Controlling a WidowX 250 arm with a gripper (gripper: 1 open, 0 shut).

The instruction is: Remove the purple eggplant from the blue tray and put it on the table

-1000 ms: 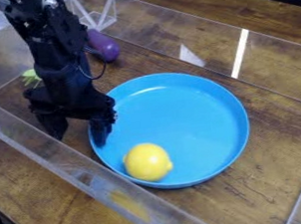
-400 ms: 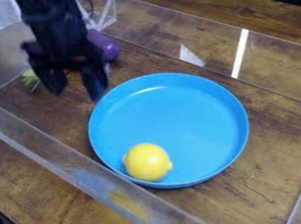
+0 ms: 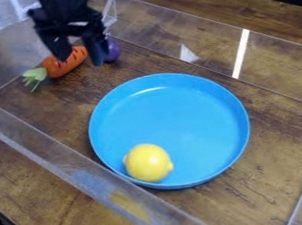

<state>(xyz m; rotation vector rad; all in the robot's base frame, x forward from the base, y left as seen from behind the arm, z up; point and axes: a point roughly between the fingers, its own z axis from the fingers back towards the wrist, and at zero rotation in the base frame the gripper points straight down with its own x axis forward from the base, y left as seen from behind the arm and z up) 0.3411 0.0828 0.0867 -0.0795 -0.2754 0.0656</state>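
The blue tray [image 3: 187,111] sits in the middle of the dark wood table [image 3: 261,44]. The purple eggplant [image 3: 110,50] lies on the table beyond the tray's far left rim, outside the tray and partly hidden by my gripper. My gripper [image 3: 77,49] hangs at the top left, pointing steeply down, directly over the carrot and the eggplant. Its black fingers [image 3: 97,47] stand apart with nothing between them, so it is open.
A yellow lemon [image 3: 148,162] rests in the tray near its front rim. An orange carrot [image 3: 63,64] with a green top lies on the table left of the eggplant. A clear plastic wall [image 3: 51,154] runs along the front left.
My gripper has risen from the tray's left rim and moved to the back left, ending above the carrot and eggplant. The carrot, hidden before, now shows. The jaws stayed open.
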